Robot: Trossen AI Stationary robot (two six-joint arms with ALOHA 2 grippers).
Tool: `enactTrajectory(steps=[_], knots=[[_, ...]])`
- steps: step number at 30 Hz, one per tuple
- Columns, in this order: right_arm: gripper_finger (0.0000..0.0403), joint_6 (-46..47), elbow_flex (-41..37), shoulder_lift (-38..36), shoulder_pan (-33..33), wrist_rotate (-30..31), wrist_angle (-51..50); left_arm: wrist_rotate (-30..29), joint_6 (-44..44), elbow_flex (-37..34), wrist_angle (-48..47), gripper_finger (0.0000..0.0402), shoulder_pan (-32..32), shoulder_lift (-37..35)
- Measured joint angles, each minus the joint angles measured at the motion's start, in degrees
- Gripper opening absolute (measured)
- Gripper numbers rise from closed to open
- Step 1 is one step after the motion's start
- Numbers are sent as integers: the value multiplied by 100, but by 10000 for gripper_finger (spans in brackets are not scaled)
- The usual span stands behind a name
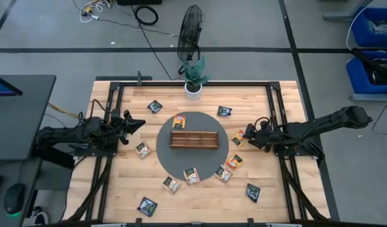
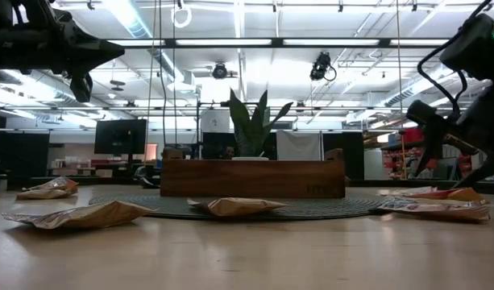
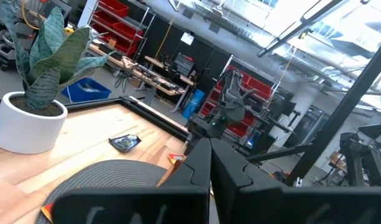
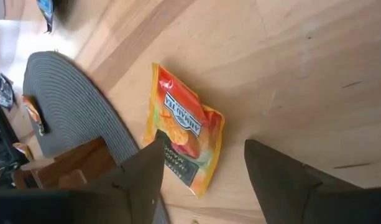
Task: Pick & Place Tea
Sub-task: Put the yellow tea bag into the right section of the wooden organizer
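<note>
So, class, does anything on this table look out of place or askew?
Yes: the tea sachets lie scattered at odd angles around the round grey mat, while the wooden tray at its centre appears empty. Nothing looks spilled or damaged.

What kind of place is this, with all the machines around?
Probably a robotics lab or workshop. Red parts bins on racks and blue storage bins line the room, long ceiling strip lights run overhead, and cables trail across the grey floor.

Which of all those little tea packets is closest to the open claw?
The orange-yellow sachet at the grey mat's right edge, directly beside the right gripper; the others lie farther off.
</note>
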Motion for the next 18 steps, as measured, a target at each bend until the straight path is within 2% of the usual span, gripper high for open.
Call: enactTrajectory(steps=[4,18], knots=[[208,-126,-3,14,-15,161,-44,2,-2,0,0,3,0,0],[93,-476,-7,504,-24,358,161,-16,2,-2,-2,3,0,0]])
